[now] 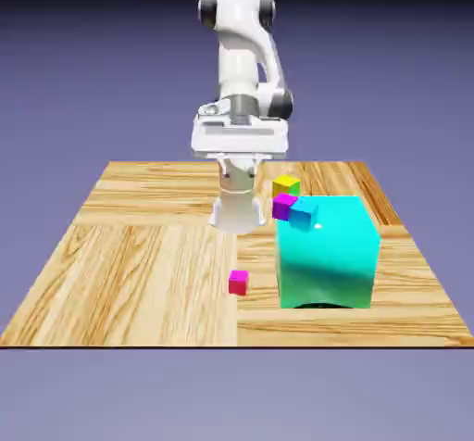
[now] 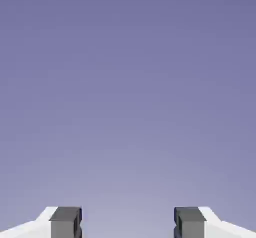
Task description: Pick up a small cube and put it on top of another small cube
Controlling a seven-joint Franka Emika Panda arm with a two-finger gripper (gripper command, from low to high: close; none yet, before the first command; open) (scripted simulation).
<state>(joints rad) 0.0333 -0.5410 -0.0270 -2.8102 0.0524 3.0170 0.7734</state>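
The small pink-red cube [image 1: 239,283] lies alone on the wooden table [image 1: 139,263], near its front, just left of a big teal block. The other small cube, cyan-blue [image 1: 304,213], shows at that block's far upper-left corner; whether it rests on the block or stands behind it I cannot tell. My gripper [image 1: 240,156] hangs high over the far part of the table, well away from both cubes. In the hand view my gripper [image 2: 127,224] has its grey fingertips [image 2: 65,223] wide apart, open, with only the blue-violet backdrop between them.
The big teal block [image 1: 329,254] takes up the table's right middle. A purple-violet small cube [image 1: 283,206] touches the cyan cube's left side. A yellow-green small cube [image 1: 286,185] sits just behind them. The robot's base [image 1: 236,212] stands at the table's far edge.
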